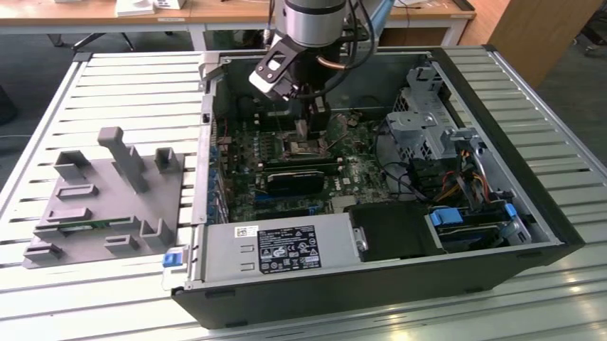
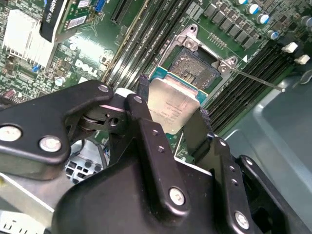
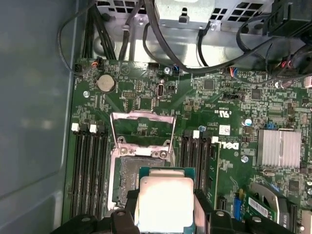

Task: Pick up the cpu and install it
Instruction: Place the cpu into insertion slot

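Note:
In both wrist views the cpu (image 2: 171,111) (image 3: 165,202), a flat square chip with a shiny silver top and a pale green rim, sits clamped by its two side edges between black fingers (image 2: 144,97). My gripper (image 2: 173,100) (image 3: 165,210) is shut on it. The chip hangs a little above the motherboard socket (image 2: 197,63) (image 3: 131,170) and partly overlaps it, offset toward one edge. The socket's metal load frame (image 3: 142,127) stands flipped open. In the exterior view my gripper (image 1: 305,131) reaches down into the open computer case, just over the socket (image 1: 303,148).
Memory slots (image 3: 90,165) flank the socket on both sides. A silver heatsink (image 3: 278,148) and an expansion card (image 1: 298,179) lie close by. Cables and a drive cage (image 1: 427,128) fill the exterior view's right of the case (image 1: 531,177). A grey fixture (image 1: 104,192) stands outside it.

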